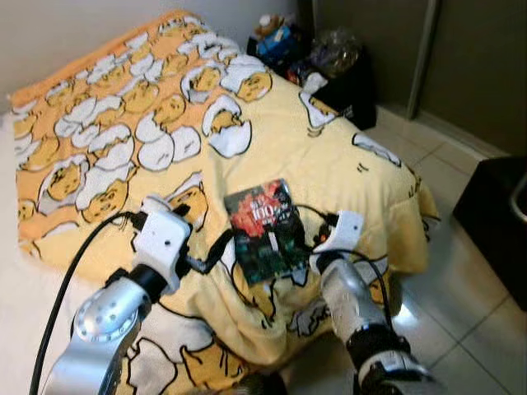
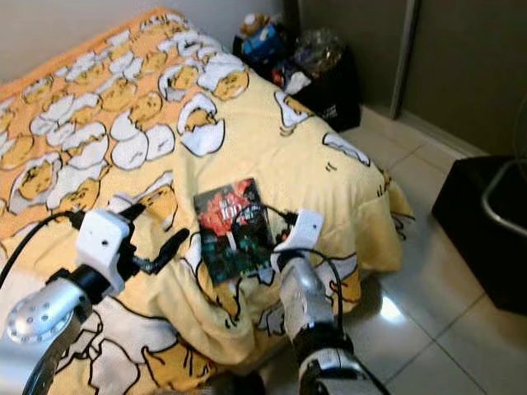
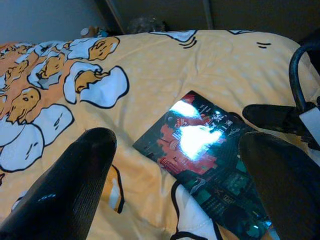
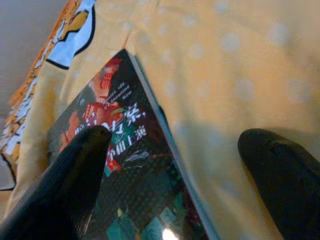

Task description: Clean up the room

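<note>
Book (image 1: 265,230) lies unlifted on bed (image 1: 346,156); right gripper (image 4: 175,165) spread astride its edge, left gripper (image 3: 175,190) spread, empty; pickup pending.

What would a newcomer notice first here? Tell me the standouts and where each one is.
The loud yellow and orange cartoon-egg blanket covering the bed grabs attention first. A dark, glossy book lies flat on it near the bed's front edge, flanked by the robot's arms: the left claw open beside its left edge, the right claw open astride its right edge. Beyond the bed's far corner sit dark bags on the tiled floor.
</note>
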Available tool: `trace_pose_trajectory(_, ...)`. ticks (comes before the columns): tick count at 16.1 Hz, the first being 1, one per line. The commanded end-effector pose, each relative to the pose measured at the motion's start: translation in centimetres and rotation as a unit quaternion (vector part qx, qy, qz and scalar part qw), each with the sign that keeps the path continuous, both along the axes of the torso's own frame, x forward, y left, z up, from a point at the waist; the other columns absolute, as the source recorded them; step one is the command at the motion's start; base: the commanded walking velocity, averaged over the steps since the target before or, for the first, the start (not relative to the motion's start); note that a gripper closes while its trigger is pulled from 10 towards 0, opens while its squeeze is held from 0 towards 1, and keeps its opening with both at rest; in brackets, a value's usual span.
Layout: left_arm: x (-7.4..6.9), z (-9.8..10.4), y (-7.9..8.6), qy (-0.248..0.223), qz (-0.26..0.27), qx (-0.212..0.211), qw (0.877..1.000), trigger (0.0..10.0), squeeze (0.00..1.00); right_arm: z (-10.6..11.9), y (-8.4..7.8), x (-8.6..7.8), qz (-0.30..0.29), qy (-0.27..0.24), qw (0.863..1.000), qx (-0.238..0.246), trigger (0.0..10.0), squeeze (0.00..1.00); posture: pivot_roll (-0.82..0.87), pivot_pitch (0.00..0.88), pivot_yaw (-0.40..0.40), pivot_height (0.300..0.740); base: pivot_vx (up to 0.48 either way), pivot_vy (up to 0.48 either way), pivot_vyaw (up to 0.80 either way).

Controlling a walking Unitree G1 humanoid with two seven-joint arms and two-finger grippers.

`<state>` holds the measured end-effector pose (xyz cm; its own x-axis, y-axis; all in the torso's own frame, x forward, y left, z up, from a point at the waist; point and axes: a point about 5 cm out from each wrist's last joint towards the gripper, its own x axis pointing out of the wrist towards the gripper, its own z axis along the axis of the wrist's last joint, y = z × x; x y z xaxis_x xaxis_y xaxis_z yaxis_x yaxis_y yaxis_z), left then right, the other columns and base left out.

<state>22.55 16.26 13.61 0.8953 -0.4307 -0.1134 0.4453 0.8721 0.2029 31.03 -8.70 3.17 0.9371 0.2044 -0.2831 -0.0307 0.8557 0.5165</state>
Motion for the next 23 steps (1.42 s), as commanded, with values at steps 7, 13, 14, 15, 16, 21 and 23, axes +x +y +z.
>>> trace_pose_trajectory(7,0.0,-0.3,0.9,0.008,0.017,0.017,1.0,10.0,0.0,-1.4,3.6,-0.7,0.026,0.097,0.991,0.089,10.0,0.0,0.03,0.144,0.291,0.74,0.0,0.0,0.0)
trace_pose_trajectory(13,0.1,-0.4,0.9,0.011,0.015,0.019,1.0,10.0,0.0,-0.3,5.4,-0.1,0.081,0.093,0.983,0.138,0.0,0.0,0.03,0.144,0.292,0.74,0.0,0.0,0.0)
trace_pose_trajectory(14,0.1,-0.4,0.9,0.012,0.015,0.019,1.0,10.0,0.0,-0.1,5.8,0.0,0.089,0.09,0.982,0.144,0.0,0.0,0.03,0.144,0.294,0.74,0.0,0.0,0.0)
trace_pose_trajectory(15,0.2,-0.4,0.9,0.012,0.014,0.02,1.0,10.0,0.0,-0.1,6.2,-0.2,0.096,0.09,0.981,0.146,0.0,0.0,0.03,0.142,0.293,0.74,0.0,0.0,0.0)
trace_pose_trajectory(16,0.2,-0.5,0.9,0.013,0.014,0.02,1.0,10.0,0.0,-0.2,6.3,-0.3,0.097,0.091,0.98,0.146,0.0,0.0,0.03,0.142,0.293,0.74,0.0,0.0,0.0)
trace_pose_trajectory(21,0.2,-0.6,0.7,0.015,0.012,0.021,1.0,10.0,0.0,0.1,6.9,-0.7,0.105,0.065,0.975,0.185,0.0,0.0,0.02,0.143,0.293,0.74,0.0,0.0,0.0)
trace_pose_trajectory(23,0.3,-0.7,0.6,0.015,0.012,0.02,1.0,10.0,0.0,0.5,7.3,-0.7,0.111,0.057,0.97,0.209,0.0,0.0,0.01,0.142,0.292,0.74,0.0,0.0,0.0)
